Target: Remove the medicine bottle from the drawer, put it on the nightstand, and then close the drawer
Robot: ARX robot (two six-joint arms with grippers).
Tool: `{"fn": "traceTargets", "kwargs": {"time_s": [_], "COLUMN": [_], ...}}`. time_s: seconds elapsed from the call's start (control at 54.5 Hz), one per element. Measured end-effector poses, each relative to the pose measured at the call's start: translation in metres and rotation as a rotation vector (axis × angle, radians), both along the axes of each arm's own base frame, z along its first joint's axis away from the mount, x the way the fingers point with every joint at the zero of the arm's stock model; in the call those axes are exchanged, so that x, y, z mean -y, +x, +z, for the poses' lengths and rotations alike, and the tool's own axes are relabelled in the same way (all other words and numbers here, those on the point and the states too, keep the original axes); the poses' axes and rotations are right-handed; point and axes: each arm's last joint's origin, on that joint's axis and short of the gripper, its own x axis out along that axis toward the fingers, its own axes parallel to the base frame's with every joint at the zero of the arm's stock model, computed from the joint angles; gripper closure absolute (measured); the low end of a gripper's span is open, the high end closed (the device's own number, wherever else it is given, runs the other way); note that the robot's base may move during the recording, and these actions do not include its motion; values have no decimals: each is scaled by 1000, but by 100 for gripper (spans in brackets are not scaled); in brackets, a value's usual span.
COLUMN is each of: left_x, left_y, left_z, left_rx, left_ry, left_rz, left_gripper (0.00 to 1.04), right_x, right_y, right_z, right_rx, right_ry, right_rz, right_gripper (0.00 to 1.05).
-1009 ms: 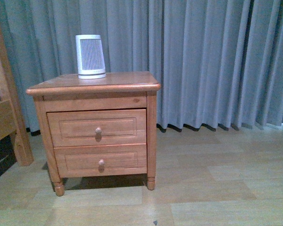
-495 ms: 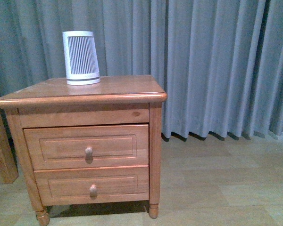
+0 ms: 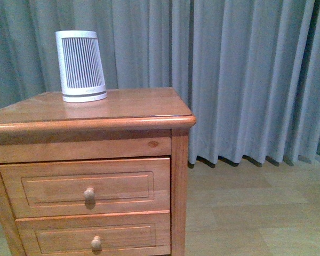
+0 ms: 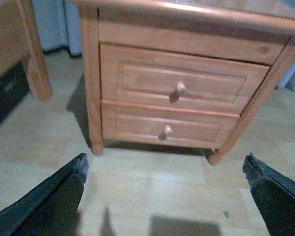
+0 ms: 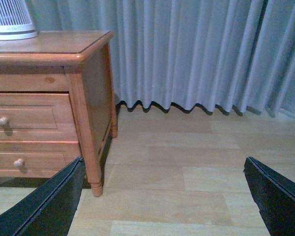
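Observation:
The honey-brown nightstand fills the left of the front view. Its upper drawer is shut, with a round wooden knob at its middle. The medicine bottle is out of view. Neither gripper appears in the front view. In the left wrist view my left gripper is open over bare floor, short of the nightstand, facing the drawer and its knob. My right gripper is open over the floor, with the nightstand off to one side.
A white ribbed appliance stands at the back of the nightstand top. Grey curtains hang behind and reach the pale wood floor. The lower drawer is shut. A wooden bed frame stands beside the nightstand.
The front view has closed in on the nightstand, which now looks larger and sits further left and lower. Its feet and the bed frame have left that view.

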Motion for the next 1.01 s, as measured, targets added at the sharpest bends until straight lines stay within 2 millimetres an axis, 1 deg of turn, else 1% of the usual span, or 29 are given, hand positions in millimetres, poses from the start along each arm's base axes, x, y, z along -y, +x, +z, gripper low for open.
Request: {"fn": "traceTargets", "kwargs": {"time_s": [0.055, 0.128, 0.165, 0.183, 0.202, 0.22, 0.257, 0.293, 0.33, 0.367, 0.44, 0.458, 0.532, 0.55, 0.587, 0.605, 0.642, 0.77, 0.807, 0.844, 0.88, 0.935, 1.009], "left_x": [0, 0, 0, 0, 1, 3, 7, 15, 21, 26, 39, 41, 54, 56, 61, 62, 67, 79, 83, 85, 86, 88, 88], "left_y": [13, 41, 67, 80, 90, 104, 133, 160, 175, 186, 209, 212, 230, 232, 239, 241, 248, 268, 277, 285, 290, 303, 313], "left_z": [20, 61, 88, 97, 102, 106, 107, 98, 87, 77, 46, 42, 9, 5, -10, -14, -27, -58, -68, -76, -79, -88, -92], "left_rx": [-1, 78, 135, 148, 155, 160, 145, 116, 93, 71, 4, -5, -80, -88, -120, -129, -160, -213, -221, -230, -231, -231, -226], "left_ry": [-24, -30, -11, 0, 8, 16, 51, 83, 110, 127, 161, 164, 195, 201, 215, 217, 226, 224, 221, 208, 205, 184, 167], "left_rz": [-8, -18, -8, 2, 0, -11, -13, -26, -35, -38, -62, -65, -71, -70, -63, -63, -68, -75, -75, -78, -77, -80, -71], "left_gripper": [7, 7, 7, 7, 7, 7, 7, 7, 7, 7, 7, 7, 7, 7, 7, 7, 7, 7, 7, 7, 7, 7, 7], "right_x": [0, 0, 0, 0, 0, 0, 0, 0, 0, 0, 0, 0, 0, 0, 0, 0, 0, 0, 0, 0, 0, 0, 0], "right_y": [0, 0, 0, 0, 0, 0, 0, 0, 0, 0, 0, 0, 0, 0, 0, 0, 0, 0, 0, 0, 0, 0, 0], "right_z": [0, 0, 0, 0, 0, 0, 0, 0, 0, 0, 0, 0, 0, 0, 0, 0, 0, 0, 0, 0, 0, 0, 0], "right_rx": [0, 0, 0, 0, 0, 0, 0, 0, 0, 0, 0, 0, 0, 0, 0, 0, 0, 0, 0, 0, 0, 0, 0], "right_ry": [0, 0, 0, 0, 0, 0, 0, 0, 0, 0, 0, 0, 0, 0, 0, 0, 0, 0, 0, 0, 0, 0, 0], "right_rz": [-1, -1, -1, -1, -1, -1, -1, -1, -1, -1, -1, -1, -1, -1, -1, -1, -1, -1, -1, -1, -1, -1, -1], "right_gripper": [7, 7, 7, 7, 7, 7, 7, 7, 7, 7, 7, 7, 7, 7, 7, 7, 7, 7, 7, 7, 7, 7, 7]}}
